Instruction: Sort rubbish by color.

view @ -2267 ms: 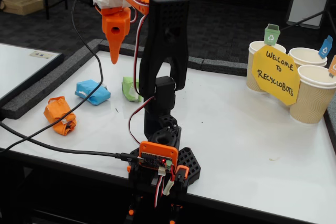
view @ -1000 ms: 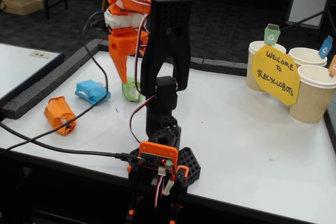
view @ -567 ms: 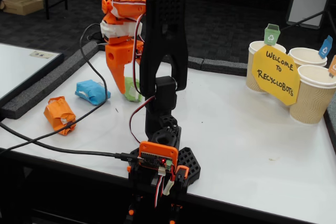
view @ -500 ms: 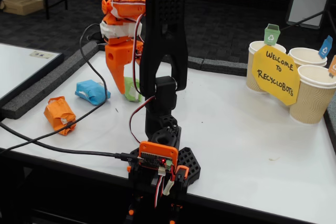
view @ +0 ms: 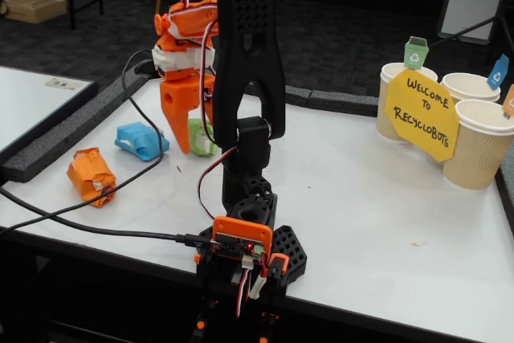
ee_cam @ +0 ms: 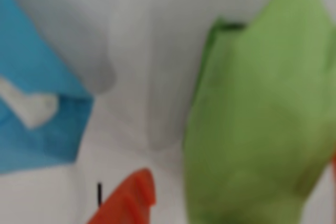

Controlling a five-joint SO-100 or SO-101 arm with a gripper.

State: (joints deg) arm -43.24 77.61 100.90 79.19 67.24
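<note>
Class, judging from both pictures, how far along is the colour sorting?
Done: nothing; the orange wad and blue wad lie on the table, far from the cups. In hand: the pincer is down at the green wad, jaws still closing. Left: all three wads.

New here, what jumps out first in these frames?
The black-and-orange arm dominates the fixed view, its gripper lowered over the green wad; the jaws are still partly open, closing. Left of it lie the blue wad and orange wad; the yellow sign fronts beige cups at right.
</note>
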